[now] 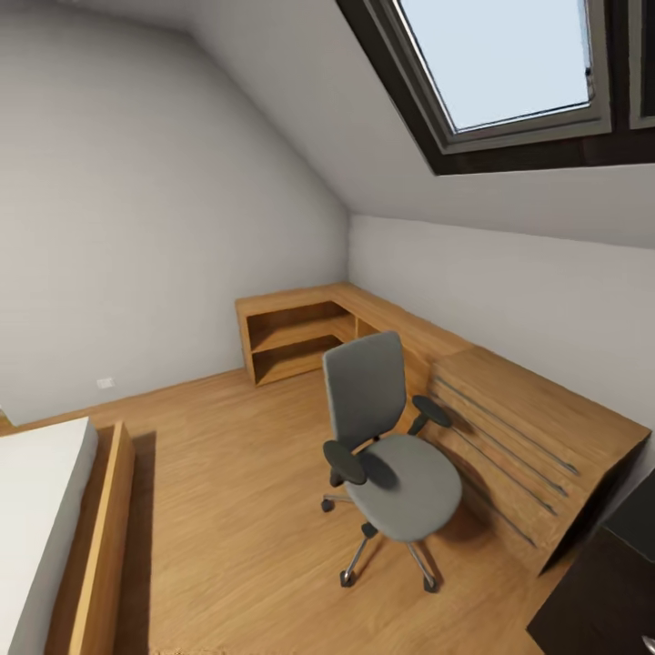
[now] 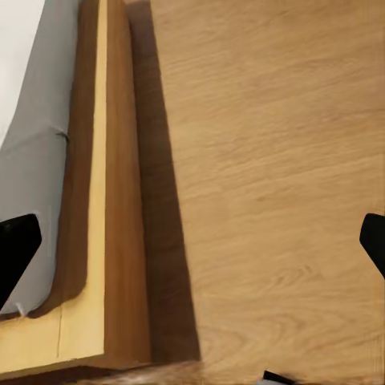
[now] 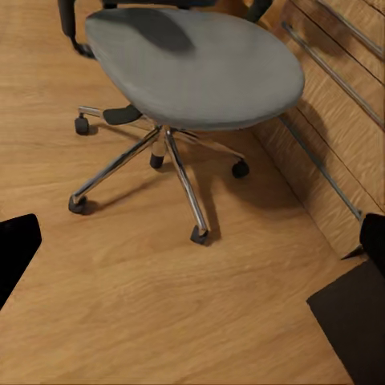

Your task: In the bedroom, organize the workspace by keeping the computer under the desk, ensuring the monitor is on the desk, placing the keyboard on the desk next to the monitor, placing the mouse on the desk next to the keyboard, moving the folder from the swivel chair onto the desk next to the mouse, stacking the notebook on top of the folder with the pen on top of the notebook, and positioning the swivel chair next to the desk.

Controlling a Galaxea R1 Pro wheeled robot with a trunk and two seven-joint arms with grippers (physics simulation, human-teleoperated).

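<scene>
My fingers first: on the left gripper [image 2: 192,241] I see two dark fingertips [image 2: 16,253] at opposite edges of the wrist picture, wide apart with nothing between them, so it is released. The right gripper [image 3: 192,241] looks the same, its dark fingertips [image 3: 14,249] spread to either edge over bare floor, grasping nothing.

The swivel chair [image 1: 387,437] stands on the wooden floor [image 1: 227,509] in the middle of my head view, its grey seat bare, black armrests on both sides, the chrome base and casters below. In the right wrist view I look down on the chair seat and its five-legged base. Just beside the chair, on the right side, is a light wooden chest [image 1: 528,446] with long bar handles; I cannot tell whether the armrest touches it. A dark corner of the desk [image 1: 600,591] shows at the lower right edge.

Farther back an open wooden shelf unit [image 1: 296,337] fills the room corner under the sloped ceiling and its skylight [image 1: 500,64]. To my left lies a bed [image 1: 55,537] in a wooden frame, which the left wrist view also looks down on.
</scene>
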